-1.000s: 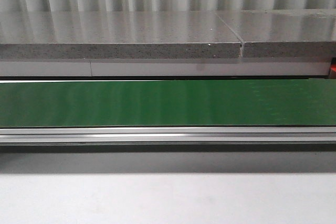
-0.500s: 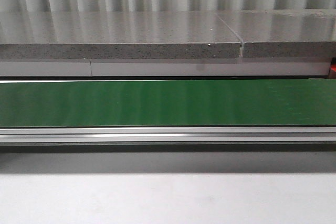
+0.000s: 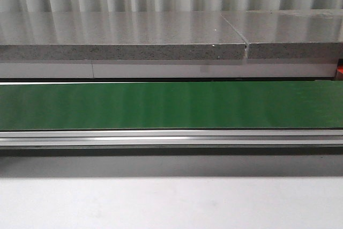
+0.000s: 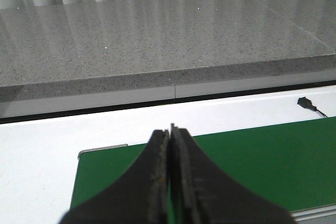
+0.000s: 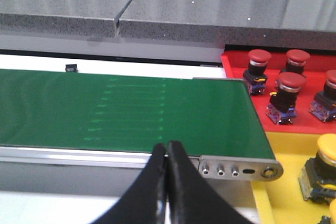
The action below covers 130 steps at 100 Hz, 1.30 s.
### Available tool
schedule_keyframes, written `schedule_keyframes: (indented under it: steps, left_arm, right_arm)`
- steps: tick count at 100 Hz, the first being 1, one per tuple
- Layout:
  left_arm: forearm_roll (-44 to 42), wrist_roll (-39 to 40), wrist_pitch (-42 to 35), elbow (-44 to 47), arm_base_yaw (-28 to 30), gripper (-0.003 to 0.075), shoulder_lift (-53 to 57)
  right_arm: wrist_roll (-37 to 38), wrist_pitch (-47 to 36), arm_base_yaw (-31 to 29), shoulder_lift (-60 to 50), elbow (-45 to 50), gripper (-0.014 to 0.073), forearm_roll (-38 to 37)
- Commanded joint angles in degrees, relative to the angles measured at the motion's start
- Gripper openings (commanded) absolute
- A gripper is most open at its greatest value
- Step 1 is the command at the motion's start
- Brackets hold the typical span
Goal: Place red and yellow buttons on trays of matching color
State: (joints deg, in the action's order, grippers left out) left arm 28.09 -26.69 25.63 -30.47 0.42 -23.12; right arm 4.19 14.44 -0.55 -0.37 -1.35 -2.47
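Note:
In the right wrist view a red tray (image 5: 239, 74) holds several red buttons (image 5: 287, 85), and beside it a yellow tray (image 5: 281, 195) holds yellow buttons (image 5: 326, 153). My right gripper (image 5: 167, 145) is shut and empty, hovering by the near rail at the belt's end, apart from both trays. My left gripper (image 4: 170, 129) is shut with nothing in it, above the other end of the green belt (image 4: 262, 156). The belt (image 3: 171, 105) carries no button in the front view, where no gripper shows and only a corner of the red tray does.
A grey stone counter (image 3: 123, 38) runs behind the conveyor. The belt's metal rail (image 3: 171, 138) lies along its near side, with a metal end plate (image 5: 239, 170) by the yellow tray. A small black connector (image 4: 305, 102) lies on the white surface near the belt.

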Motion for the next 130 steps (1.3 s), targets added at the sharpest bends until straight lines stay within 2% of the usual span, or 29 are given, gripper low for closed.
schedule_keyframes:
  steps: [1,10,130]
  left_arm:
    - [0.93,0.04,-3.78,-1.51,-0.48,-0.002,-0.45]
    - [0.93,0.04,-3.78,-1.42,-0.48,-0.002,-0.45]
    - [0.93,0.04,-3.78,-1.28,-0.48,-0.002,-0.45]
  right_arm:
    - [0.23,-7.21,0.1,-1.12,0.63,-0.0068,-0.94]
    - [0.36,-10.06,0.1,-1.12,2.69,-0.0068,-0.94]
    - [0.5,-9.8,0.1,-1.12,2.63,-0.0068,-0.94]
